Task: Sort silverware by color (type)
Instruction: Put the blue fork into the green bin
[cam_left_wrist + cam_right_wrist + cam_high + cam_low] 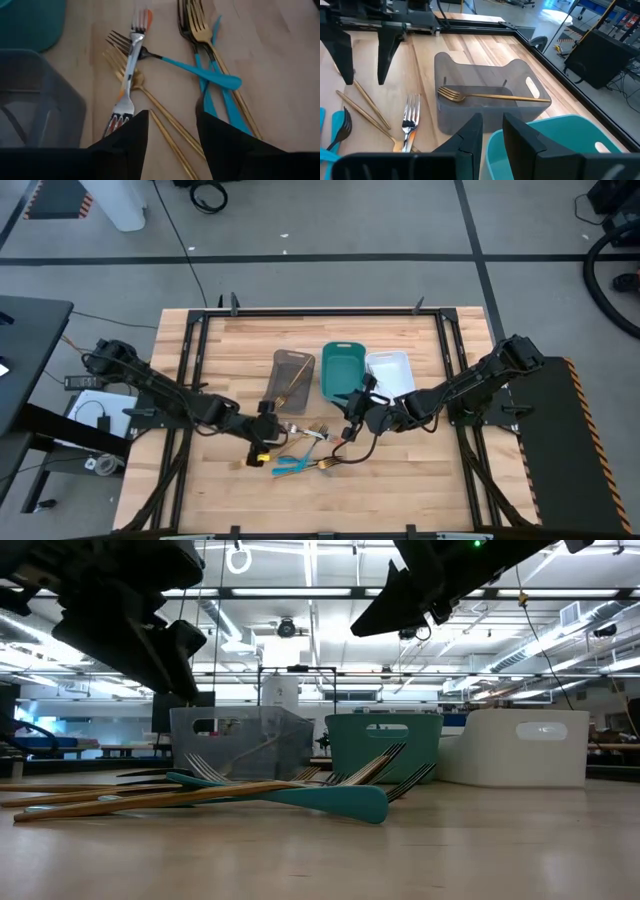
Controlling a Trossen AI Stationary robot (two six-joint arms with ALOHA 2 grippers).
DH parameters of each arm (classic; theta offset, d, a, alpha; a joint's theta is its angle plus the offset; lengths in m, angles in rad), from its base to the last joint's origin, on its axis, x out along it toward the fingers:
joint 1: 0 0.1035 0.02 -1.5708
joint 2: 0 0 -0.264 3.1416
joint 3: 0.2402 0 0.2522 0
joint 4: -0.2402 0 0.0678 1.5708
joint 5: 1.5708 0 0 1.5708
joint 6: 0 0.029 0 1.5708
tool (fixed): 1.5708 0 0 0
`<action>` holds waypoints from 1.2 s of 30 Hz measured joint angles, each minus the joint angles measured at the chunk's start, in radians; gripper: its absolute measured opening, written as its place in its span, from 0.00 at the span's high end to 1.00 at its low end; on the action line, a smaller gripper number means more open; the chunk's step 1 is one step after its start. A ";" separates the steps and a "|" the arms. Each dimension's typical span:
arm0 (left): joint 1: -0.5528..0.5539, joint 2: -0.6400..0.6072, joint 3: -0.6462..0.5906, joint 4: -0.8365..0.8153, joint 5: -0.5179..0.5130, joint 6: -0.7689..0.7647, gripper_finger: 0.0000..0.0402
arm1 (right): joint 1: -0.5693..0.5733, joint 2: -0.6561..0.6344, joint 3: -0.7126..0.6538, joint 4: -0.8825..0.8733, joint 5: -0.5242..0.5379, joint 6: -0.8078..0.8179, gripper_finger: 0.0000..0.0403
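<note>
The silverware lies in a loose crossed heap (305,450) on the table's near middle. In the left wrist view it shows gold forks (200,30), a silver fork with an orange handle (131,60) and dark forks with blue handles (200,72). One gold fork (490,95) lies in the grey-brown tray (470,65), its handle end leaning on the tray's wall. My left gripper (172,132) is open and hovers over the heap's left side, with two gold handles (167,125) below the gap. My right gripper (492,132) is open by a narrow gap, raised near the teal tray (555,145), and holds nothing.
Three trays stand side by side beyond the heap: grey-brown (292,375), teal (343,370) and white (392,372). Bare wood lies to the left, right and near side of the heap. A black frame runs round the table's edge (320,310).
</note>
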 joint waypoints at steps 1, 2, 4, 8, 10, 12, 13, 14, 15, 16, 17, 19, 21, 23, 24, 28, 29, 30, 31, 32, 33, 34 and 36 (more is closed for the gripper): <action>0.003 0.000 0.000 0.009 0.000 -0.011 0.56 | 0.000 0.000 0.000 0.000 0.000 0.000 0.79; 0.006 0.000 0.000 0.019 0.001 -0.015 0.56 | 0.000 0.000 0.000 0.000 0.000 0.000 0.79; 0.008 0.000 0.000 0.040 0.001 -0.040 0.56 | -0.001 0.000 0.000 0.000 0.001 0.006 0.79; 0.009 0.000 0.000 0.077 0.001 -0.098 0.56 | -0.007 0.000 0.000 0.000 0.001 0.042 0.79; 0.009 0.000 0.000 0.086 0.002 -0.147 0.56 | -0.012 0.000 0.000 0.000 0.002 0.072 0.79; 0.009 0.000 0.000 0.102 0.001 -0.205 0.56 | -0.016 0.000 0.000 0.000 0.008 0.106 0.79; 0.009 0.000 0.000 0.109 0.000 -0.234 0.56 | -0.016 0.000 0.000 0.000 0.017 0.118 0.79; 0.009 0.000 0.000 0.116 -0.004 -0.265 0.56 | -0.016 0.000 0.000 0.000 0.031 0.127 0.79; 0.009 0.000 0.001 0.126 -0.010 -0.297 0.56 | -0.016 0.000 0.000 0.000 0.045 0.131 0.79; 0.009 0.000 0.007 0.125 -0.015 -0.328 0.56 | -0.016 0.000 0.000 0.000 0.057 0.132 0.79; 0.009 0.001 0.015 0.124 -0.018 -0.352 0.56 | -0.014 0.000 0.000 0.000 0.065 0.132 0.79; 0.009 0.014 0.037 0.123 -0.022 -0.390 0.56 | -0.009 0.000 0.000 -0.004 0.096 0.141 0.79; 0.009 0.038 0.067 0.096 -0.024 -0.411 0.56 | -0.004 0.000 0.000 -0.018 0.129 0.158 0.79; 0.007 0.073 0.105 0.078 -0.026 -0.428 0.56 | -0.003 0.000 0.000 -0.044 0.155 0.178 0.79; 0.007 0.090 0.121 0.065 -0.027 -0.433 0.56 | -0.003 0.000 0.000 -0.059 0.161 0.189 0.79; 0.009 0.153 0.181 0.022 -0.036 -0.457 0.56 | -0.002 0.000 0.000 -0.066 0.154 0.195 0.79; 0.012 0.166 0.192 0.017 -0.036 -0.458 0.56 | 0.000 0.000 0.000 -0.068 0.153 0.195 0.79; 0.012 0.181 0.205 0.006 -0.036 -0.463 0.56 | 0.001 0.000 0.000 -0.069 0.153 0.194 0.79; 0.012 0.199 0.220 0.005 -0.036 -0.470 0.56 | 0.003 0.000 0.000 -0.067 0.153 0.191 0.79; 0.012 0.215 0.228 -0.003 -0.035 -0.473 0.56 | 0.006 0.000 0.000 -0.067 0.152 0.188 0.79; 0.013 0.231 0.234 -0.018 -0.029 -0.475 0.56 | 0.007 0.000 0.000 -0.065 0.149 0.187 0.79; 0.013 0.249 0.242 -0.027 -0.023 -0.482 0.56 | 0.008 0.000 0.000 -0.064 0.143 0.187 0.79; 0.017 0.286 0.257 -0.030 -0.003 -0.498 0.56 | 0.007 0.000 0.000 -0.059 0.120 0.186 0.79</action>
